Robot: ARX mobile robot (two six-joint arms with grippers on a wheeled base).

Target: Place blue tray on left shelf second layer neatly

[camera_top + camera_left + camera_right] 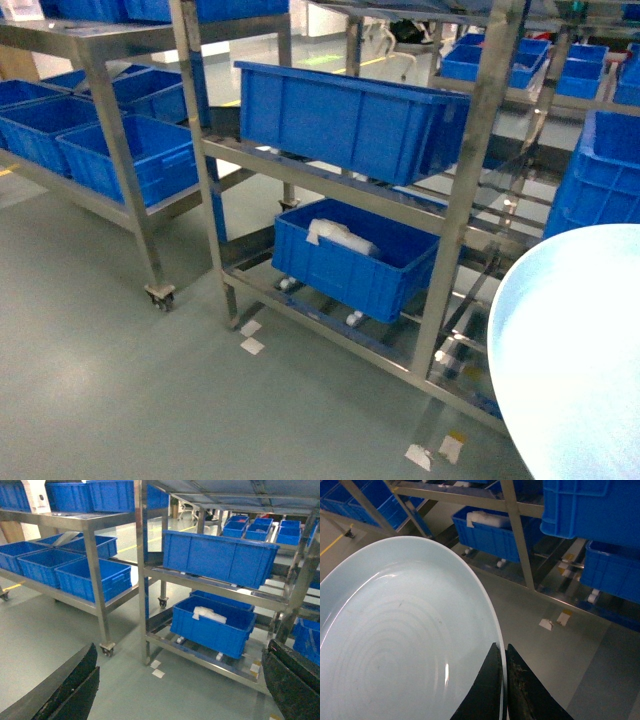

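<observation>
The steel rack (330, 180) stands ahead, a blue crate (350, 115) on its second tier (300, 165) and another crate (345, 255) holding white wrapping below. The round blue tray (405, 640), held off the floor and cut off at the head view's lower right corner, shows no writing. The right gripper (502, 680) pinches its rim. The left gripper (175, 690) is spread wide, holding nothing.
</observation>
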